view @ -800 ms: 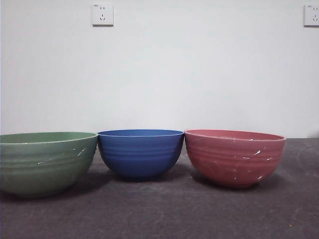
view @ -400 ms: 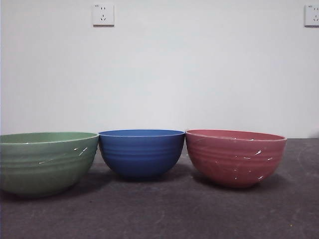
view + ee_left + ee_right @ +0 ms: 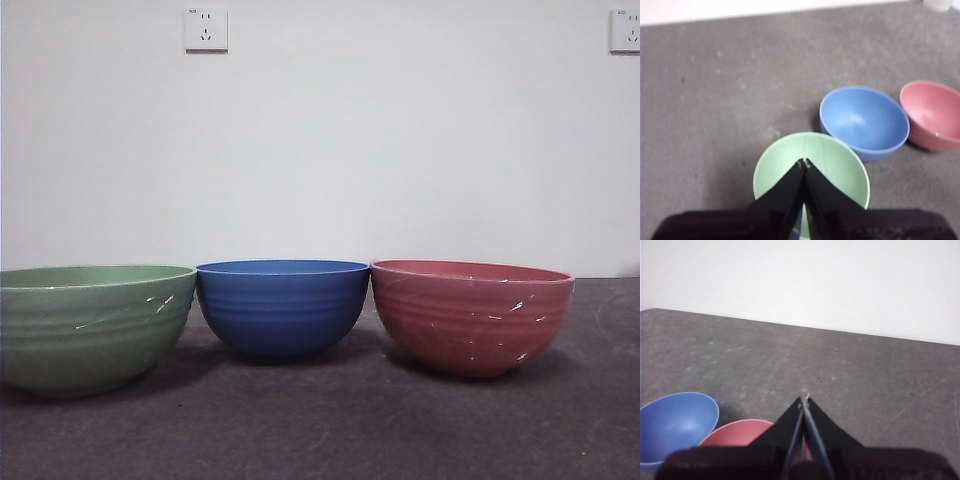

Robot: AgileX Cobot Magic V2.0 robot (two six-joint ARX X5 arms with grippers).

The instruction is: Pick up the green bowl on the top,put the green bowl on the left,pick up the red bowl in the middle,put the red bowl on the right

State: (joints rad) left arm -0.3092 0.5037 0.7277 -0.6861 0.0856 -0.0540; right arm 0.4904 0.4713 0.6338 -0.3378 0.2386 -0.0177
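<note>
Three bowls stand upright in a row on the grey desk [image 3: 340,430], seen from the front. At the left is the green bowl [image 3: 92,325], its rim just beside the blue bowl [image 3: 282,307]; in the middle, the blue one sits a little further back; at the right is the red bowl [image 3: 471,316], its rim close against the blue one's, though whether they touch cannot be told. No bowl is stacked in another. The left pincer [image 3: 804,162] hangs above the green bowl [image 3: 811,170], jaws pressed together and grasping nothing; the right pincer [image 3: 804,399] hangs above the red bowl [image 3: 735,433], likewise clenched and empty. Behind, a white wall carries two sockets [image 3: 205,29].
</note>
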